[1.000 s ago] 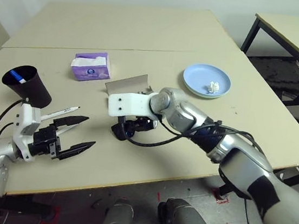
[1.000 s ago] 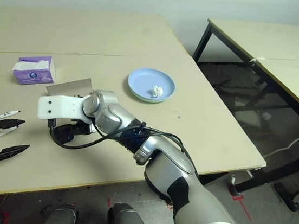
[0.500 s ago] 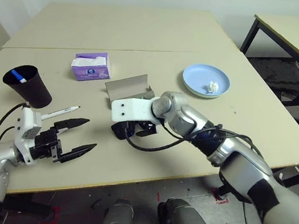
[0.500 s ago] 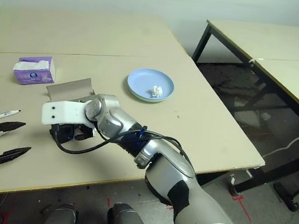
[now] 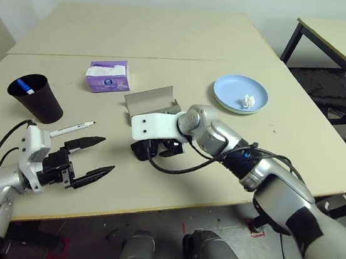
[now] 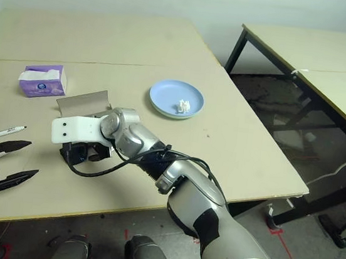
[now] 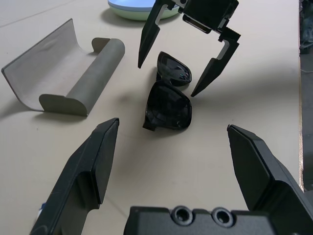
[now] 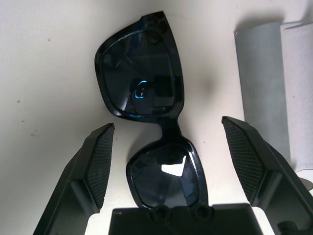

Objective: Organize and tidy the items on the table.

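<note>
The right gripper (image 7: 188, 56) has its two fingers (image 8: 95, 161) spread wide apart, pointing down over the black sunglasses (image 8: 149, 117). The sunglasses lie flat on the table (image 5: 189, 49), right between those fingers, and the fingers are not touching them. Just beside the fingers is the open grey glasses case (image 5: 151, 101). Farther past it sits the blue plate (image 5: 240, 93) with the white paper ball (image 5: 247, 101) on it.

The left gripper (image 5: 91, 156) also has its fingers (image 7: 85, 166) wide apart and holds nothing. Just beside its far finger lies a white marker (image 5: 72, 129) with a black cap. Near that stands the black cup (image 5: 36, 96), and farther off the purple tissue box (image 5: 108, 75).
</note>
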You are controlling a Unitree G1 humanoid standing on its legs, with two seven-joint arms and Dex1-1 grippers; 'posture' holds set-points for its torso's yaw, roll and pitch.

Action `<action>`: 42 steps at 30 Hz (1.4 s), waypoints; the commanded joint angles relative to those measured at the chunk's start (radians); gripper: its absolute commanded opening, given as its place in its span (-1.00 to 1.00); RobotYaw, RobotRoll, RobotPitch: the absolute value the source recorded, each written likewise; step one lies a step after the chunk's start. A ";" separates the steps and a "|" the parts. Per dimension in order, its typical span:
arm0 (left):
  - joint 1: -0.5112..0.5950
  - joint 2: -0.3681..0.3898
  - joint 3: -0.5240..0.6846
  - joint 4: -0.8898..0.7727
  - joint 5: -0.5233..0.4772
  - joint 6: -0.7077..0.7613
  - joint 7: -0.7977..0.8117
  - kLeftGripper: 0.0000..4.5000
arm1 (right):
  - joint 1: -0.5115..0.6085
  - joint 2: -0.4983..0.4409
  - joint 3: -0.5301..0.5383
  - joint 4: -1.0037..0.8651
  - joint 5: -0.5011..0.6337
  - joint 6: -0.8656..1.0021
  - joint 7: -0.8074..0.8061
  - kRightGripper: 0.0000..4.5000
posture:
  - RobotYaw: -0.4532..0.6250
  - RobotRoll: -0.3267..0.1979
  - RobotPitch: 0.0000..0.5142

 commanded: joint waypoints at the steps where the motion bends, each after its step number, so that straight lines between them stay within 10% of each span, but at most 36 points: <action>1: 0.006 0.000 0.004 -0.018 0.001 0.012 0.009 1.00 | 0.007 0.003 -0.020 0.001 -0.006 -0.005 0.011 0.99 | -0.09 0.25 -0.79; 7: 0.000 -0.001 -0.004 -0.036 -0.001 0.026 0.022 1.00 | 0.007 0.015 -0.024 -0.002 -0.004 0.000 0.023 0.99 | -0.09 0.25 -0.79; 20: -0.004 -0.031 -0.006 -0.045 -0.005 0.015 0.038 1.00 | 0.021 0.000 -0.048 -0.033 -0.003 0.008 0.054 -0.98 | -0.08 0.25 -0.82; 31: -0.027 -0.050 -0.023 -0.037 0.007 0.013 0.050 1.00 | 0.010 -0.003 -0.064 -0.033 -0.007 0.005 0.068 -0.91 | -0.10 0.25 -0.82; 42: -0.014 -0.043 -0.022 -0.053 0.004 0.022 0.054 1.00 | 0.005 0.028 -0.051 0.044 -0.037 -0.058 0.036 0.76 | -0.08 0.25 -0.81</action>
